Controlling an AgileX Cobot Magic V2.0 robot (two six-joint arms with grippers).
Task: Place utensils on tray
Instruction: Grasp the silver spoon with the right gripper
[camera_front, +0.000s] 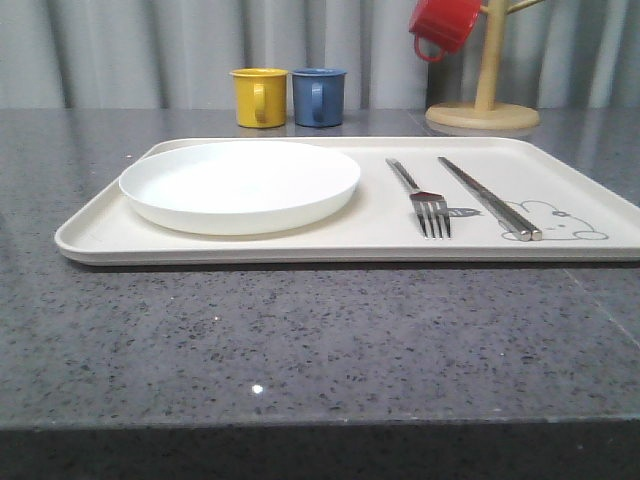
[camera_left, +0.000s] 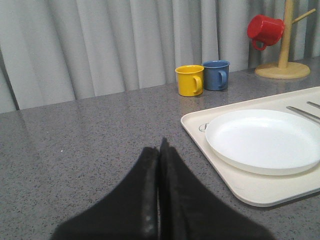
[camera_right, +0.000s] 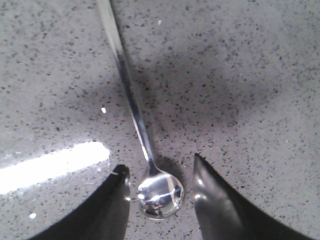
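My right pincer (camera_right: 160, 187) stands open over the speckled grey surface (camera_right: 240, 75), its two dark fingers (camera_right: 220, 200) spread on either side of the spoon (camera_right: 150, 170); the oval bowl lies between them, touching neither as far as I can tell, and the slim handle runs away from me across the stone. The spoon lies flat on the surface, not on the tray. My left pincer (camera_left: 159, 190) is pressed closed, its two black fingers (camera_left: 142, 200) meeting along one line with nothing between them, and it hangs above bare grey stone just beside the near corner of the tray (camera_left: 250, 192). Beyond it the cream tray carries a round white plate (camera_left: 264, 140) on its left part. Seen from the front, the tray (camera_front: 300, 245) lies across the middle of the surface, the plate (camera_front: 240, 185) on its left half, the fork (camera_front: 425, 200) to the right of the plate with its tines toward me, and the chopsticks (camera_front: 490, 198) just beside the fork on its right, lying together as a pair, their near ends reaching the line-drawn rabbit (camera_front: 565, 225) printed at that end. Behind the tray stand a yellow mug (camera_front: 259, 97) and a blue mug (camera_front: 319, 96) close together, and farther right a red mug (camera_front: 445, 25) hangs on a wooden mug stand (camera_front: 485, 100).
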